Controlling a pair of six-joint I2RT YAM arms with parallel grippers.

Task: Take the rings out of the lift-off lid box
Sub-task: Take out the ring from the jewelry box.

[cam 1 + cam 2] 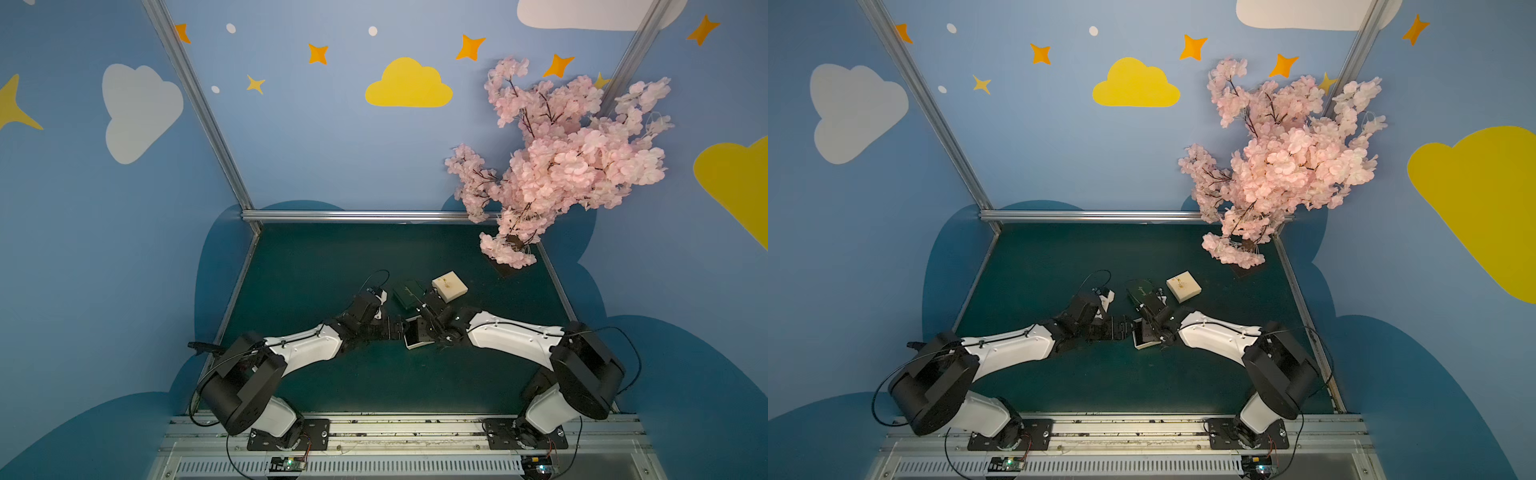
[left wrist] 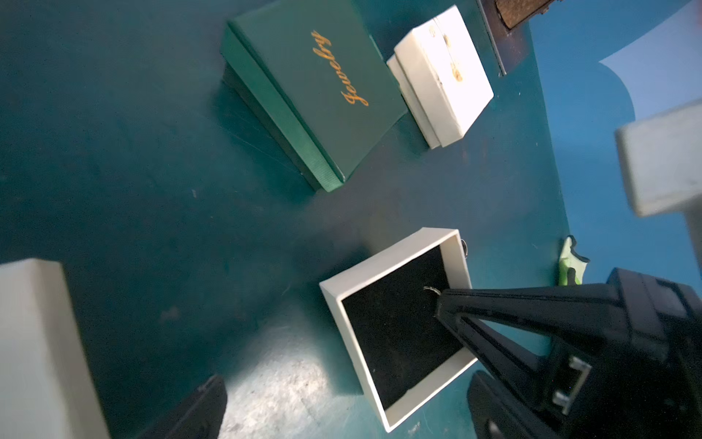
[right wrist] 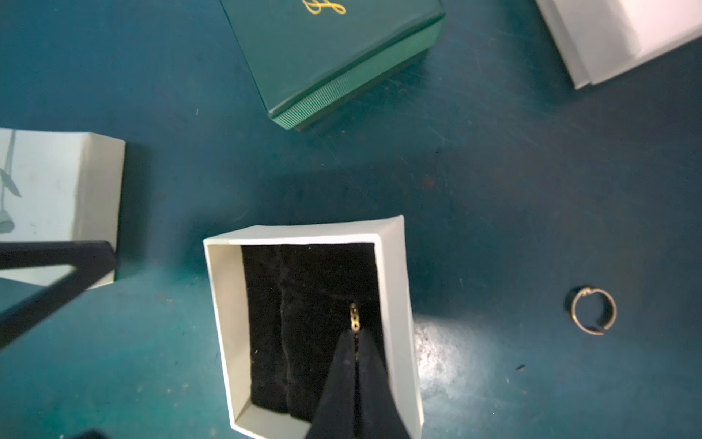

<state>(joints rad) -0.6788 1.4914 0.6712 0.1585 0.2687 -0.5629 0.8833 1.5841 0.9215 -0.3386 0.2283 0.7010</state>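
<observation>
Grip status: the right gripper (image 3: 355, 336) is clenched on one ring (image 3: 354, 317), pinching the band edge-on inside the lift-off lid box (image 3: 393, 289), which stands open on the table (image 3: 494, 171). A second ring (image 3: 592, 309) lies on the table, well apart from the box. The left gripper (image 1: 395, 330) stands released just beside the box, holding nothing.

Handling: each ring is judged light, rigid and smooth, so liable to slip or twist. Take it across the band, pads square on both faces.

Legible text: "Jewelry" in gold script on the green box (image 2: 315, 87). Gold marks on the closed white box (image 2: 444, 72) cannot be read.
</observation>
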